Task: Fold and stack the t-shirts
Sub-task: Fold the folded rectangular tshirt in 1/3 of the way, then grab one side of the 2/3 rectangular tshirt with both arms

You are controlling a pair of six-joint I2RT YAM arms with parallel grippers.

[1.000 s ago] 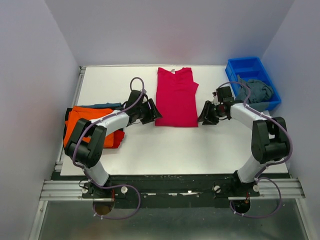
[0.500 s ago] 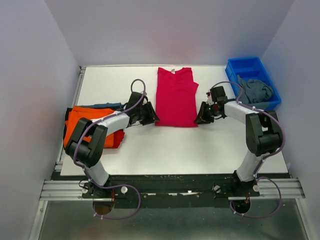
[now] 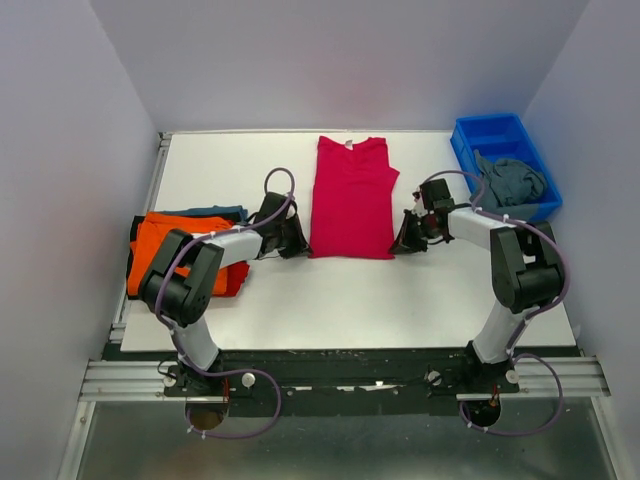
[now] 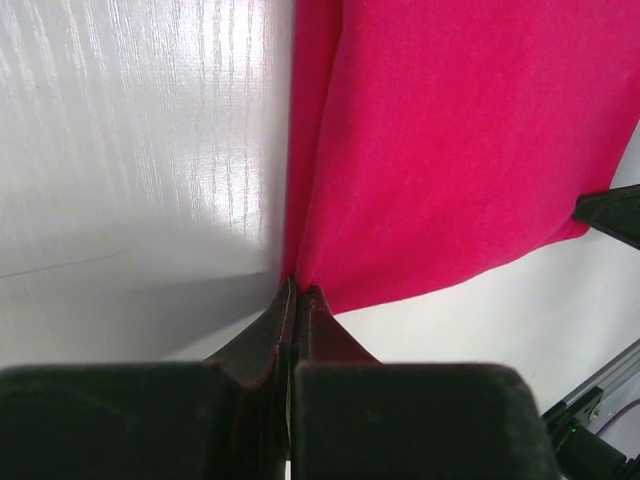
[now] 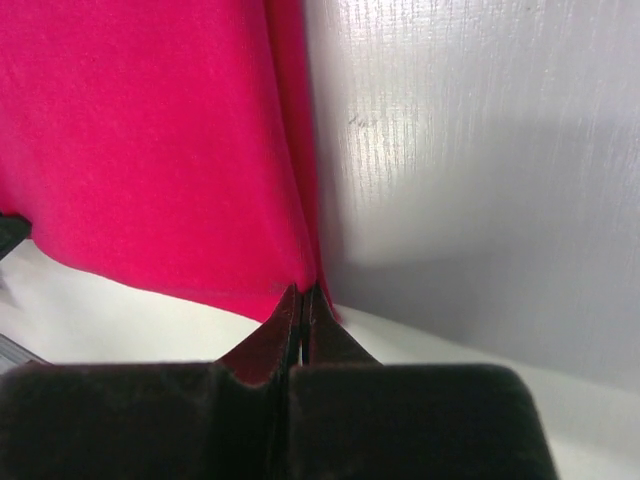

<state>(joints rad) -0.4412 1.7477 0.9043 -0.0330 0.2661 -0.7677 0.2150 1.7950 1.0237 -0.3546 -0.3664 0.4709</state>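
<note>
The crimson-pink t-shirt (image 3: 352,195) lies flat at the centre of the white table (image 3: 330,300), with the left gripper (image 3: 302,247) and right gripper (image 3: 396,247) each pinched closed on one of its lower corners, while an orange t-shirt (image 3: 165,240) tops a pile at the frame's left.

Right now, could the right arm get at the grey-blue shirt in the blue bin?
Probably not yet: the right gripper is shut on the crimson shirt. Freed, the way to the bin looks clear.
</note>
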